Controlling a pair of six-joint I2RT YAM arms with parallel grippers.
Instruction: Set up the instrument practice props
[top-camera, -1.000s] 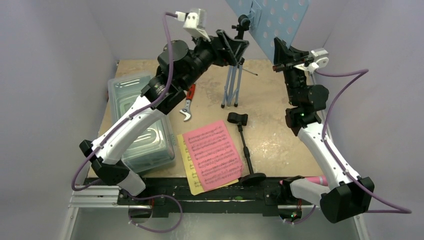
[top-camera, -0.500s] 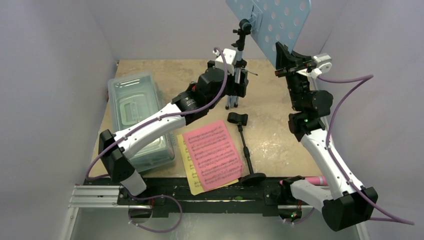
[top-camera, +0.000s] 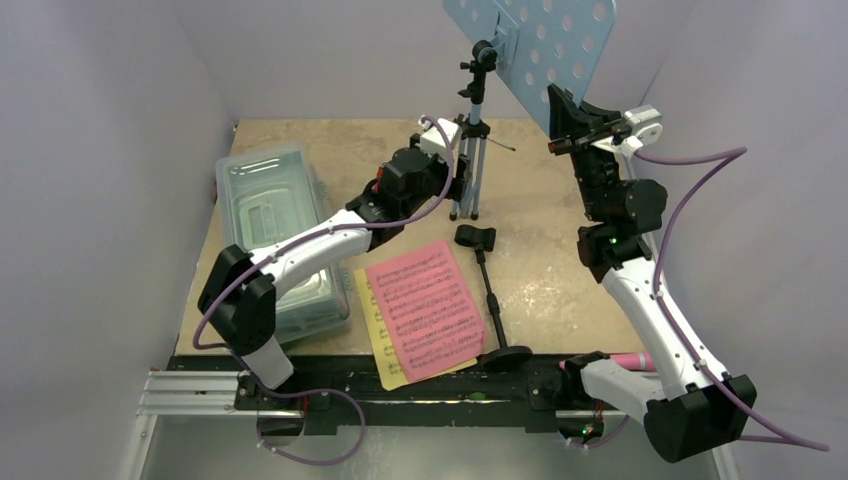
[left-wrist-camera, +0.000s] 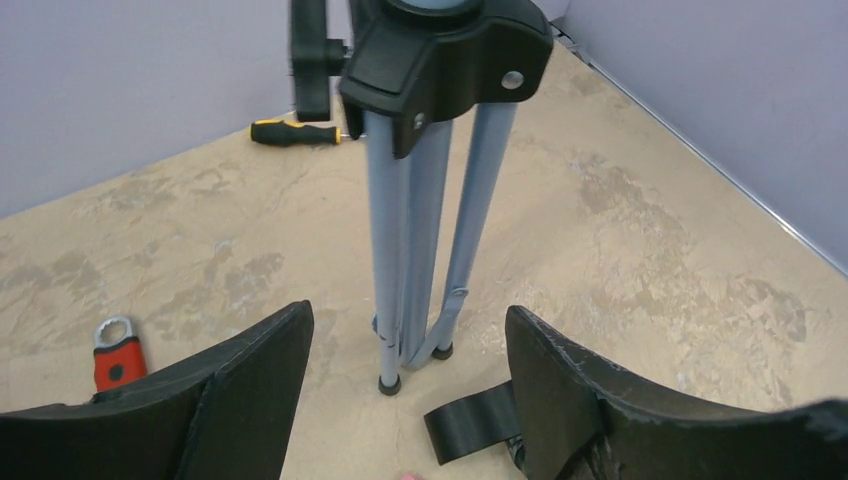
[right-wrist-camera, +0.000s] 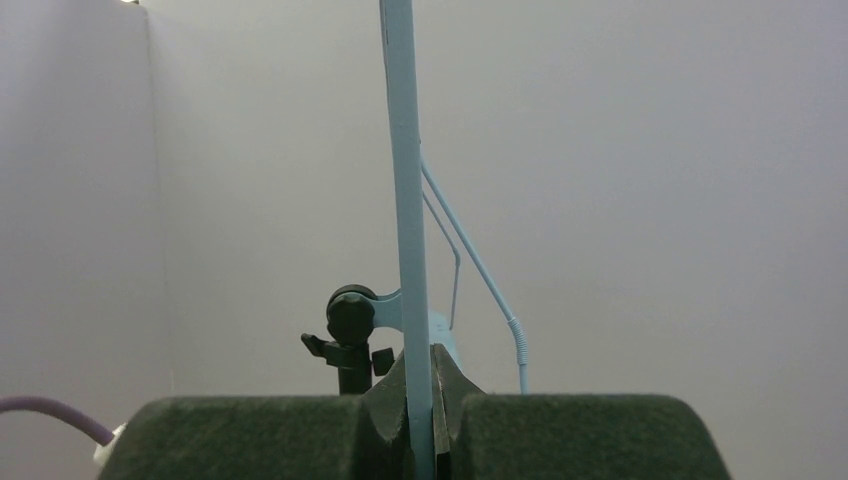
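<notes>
My right gripper (right-wrist-camera: 420, 395) clamps the blue music stand (top-camera: 560, 35) by its panel edge. My left gripper (left-wrist-camera: 408, 330) is wide open, facing the tripod legs (left-wrist-camera: 400, 240) near the table (top-camera: 540, 270) far edge.

One music stand (top-camera: 530, 45), two sheet-music pages (top-camera: 425, 305), one mic stand (top-camera: 490, 290), one toy microphone (top-camera: 632, 359), one wrench (left-wrist-camera: 118, 352), one screwdriver (left-wrist-camera: 295, 131) and one lidded box (top-camera: 262, 215) are counted.

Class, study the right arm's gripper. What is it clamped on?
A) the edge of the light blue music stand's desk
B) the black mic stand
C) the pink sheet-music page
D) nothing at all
A: in the right wrist view, the right gripper is pinched shut on the thin edge of the light blue music stand.
</notes>
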